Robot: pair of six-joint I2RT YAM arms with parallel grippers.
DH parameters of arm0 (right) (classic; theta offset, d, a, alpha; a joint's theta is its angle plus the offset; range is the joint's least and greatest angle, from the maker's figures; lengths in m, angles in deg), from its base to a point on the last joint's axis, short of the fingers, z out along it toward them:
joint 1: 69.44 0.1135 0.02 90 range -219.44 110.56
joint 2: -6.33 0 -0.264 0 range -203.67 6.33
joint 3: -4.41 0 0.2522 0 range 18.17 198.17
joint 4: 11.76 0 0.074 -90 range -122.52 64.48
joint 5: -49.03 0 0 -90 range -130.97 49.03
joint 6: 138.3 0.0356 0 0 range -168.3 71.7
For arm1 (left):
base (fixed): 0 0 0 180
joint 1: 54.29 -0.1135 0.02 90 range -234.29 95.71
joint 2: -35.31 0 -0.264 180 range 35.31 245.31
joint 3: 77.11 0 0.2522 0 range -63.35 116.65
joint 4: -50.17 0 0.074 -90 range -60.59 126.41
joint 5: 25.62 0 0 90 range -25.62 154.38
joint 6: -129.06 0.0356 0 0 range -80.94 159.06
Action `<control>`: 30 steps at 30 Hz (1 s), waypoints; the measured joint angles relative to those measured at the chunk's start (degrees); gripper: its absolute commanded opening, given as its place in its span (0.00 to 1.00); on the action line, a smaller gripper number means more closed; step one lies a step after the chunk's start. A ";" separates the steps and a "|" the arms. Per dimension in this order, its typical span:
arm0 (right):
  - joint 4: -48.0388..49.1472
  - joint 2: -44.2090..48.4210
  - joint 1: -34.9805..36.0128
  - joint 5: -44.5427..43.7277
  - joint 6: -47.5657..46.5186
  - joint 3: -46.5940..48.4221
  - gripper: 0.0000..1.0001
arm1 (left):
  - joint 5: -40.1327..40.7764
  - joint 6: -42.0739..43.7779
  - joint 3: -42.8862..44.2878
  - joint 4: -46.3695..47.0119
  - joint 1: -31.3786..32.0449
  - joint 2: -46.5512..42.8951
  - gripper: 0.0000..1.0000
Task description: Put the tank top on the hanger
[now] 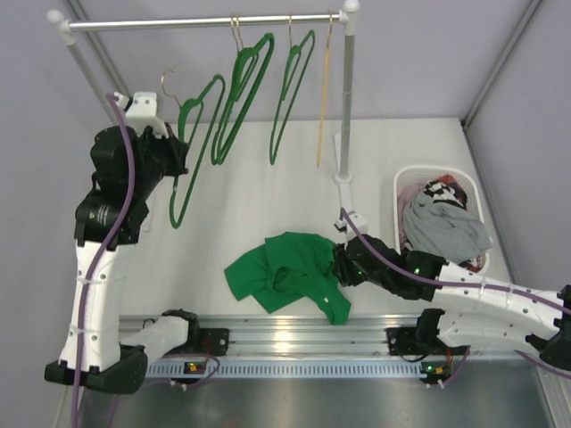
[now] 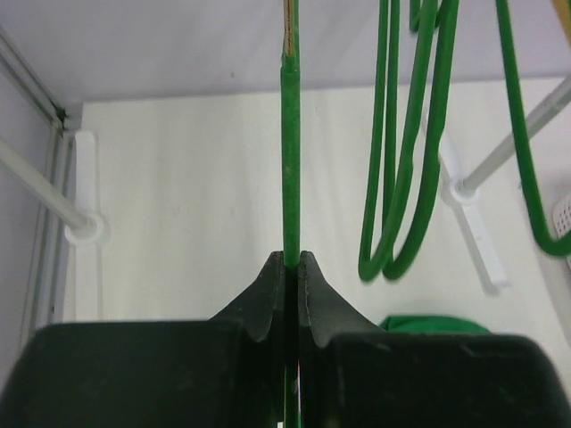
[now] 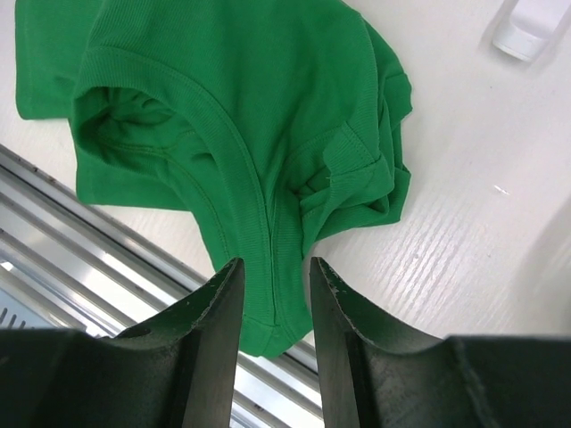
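The bright green tank top [image 1: 284, 269] lies crumpled on the white table near the front edge, and fills the right wrist view [image 3: 223, 98]. My right gripper [image 1: 339, 265] is open at its right end; in the right wrist view [image 3: 275, 267] the jaws stand either side of a ribbed strap. My left gripper [image 1: 177, 150] is raised at the far left and shut on a thin green hanger [image 1: 190, 160]. In the left wrist view the hanger's bar [image 2: 291, 160] runs straight up from the closed jaws of that gripper [image 2: 292, 259].
Two more green hangers [image 1: 241, 94] [image 1: 290, 89] and a yellow hanger [image 1: 324, 98] hang on the grey rack rail [image 1: 205, 23]. The rack's post foot [image 1: 344, 183] stands mid-table. A white basket [image 1: 403, 183] with a grey garment [image 1: 443, 227] sits at right. A metal rail [image 1: 294, 325] runs along the near edge.
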 measured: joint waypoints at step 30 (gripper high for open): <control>6.69 -3.06 -0.22 10.34 5.16 -9.77 0.35 | -23.19 -6.36 -31.61 -15.52 3.32 -27.76 0.00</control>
